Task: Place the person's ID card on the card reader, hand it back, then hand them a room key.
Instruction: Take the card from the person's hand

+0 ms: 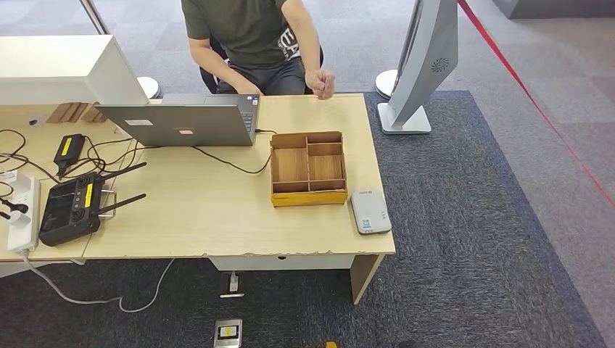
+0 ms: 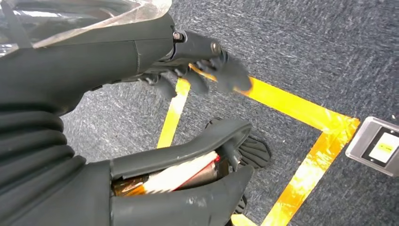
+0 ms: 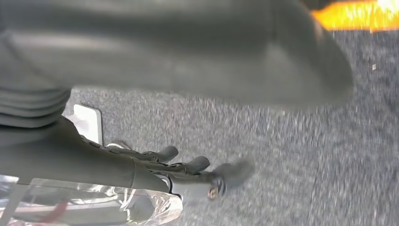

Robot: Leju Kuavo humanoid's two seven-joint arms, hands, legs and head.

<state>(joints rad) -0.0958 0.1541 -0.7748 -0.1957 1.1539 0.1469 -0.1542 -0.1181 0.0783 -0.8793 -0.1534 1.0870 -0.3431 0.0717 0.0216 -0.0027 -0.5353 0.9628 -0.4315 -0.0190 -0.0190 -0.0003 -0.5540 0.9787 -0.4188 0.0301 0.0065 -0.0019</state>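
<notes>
I see the surface (image 1: 203, 210) with the person (image 1: 254, 36) seated across it, a fist (image 1: 320, 81) at the far edge; no ID card that I can make out. The wooden tray (image 1: 307, 168) sits mid-surface, the card reader (image 1: 370, 212) just beside its near right corner. My left hand (image 2: 207, 70) and right hand (image 3: 197, 169) hang over carpet, fingers loosely apart, holding nothing. I judge we're at the start: next, raise a hand to receive the card.
</notes>
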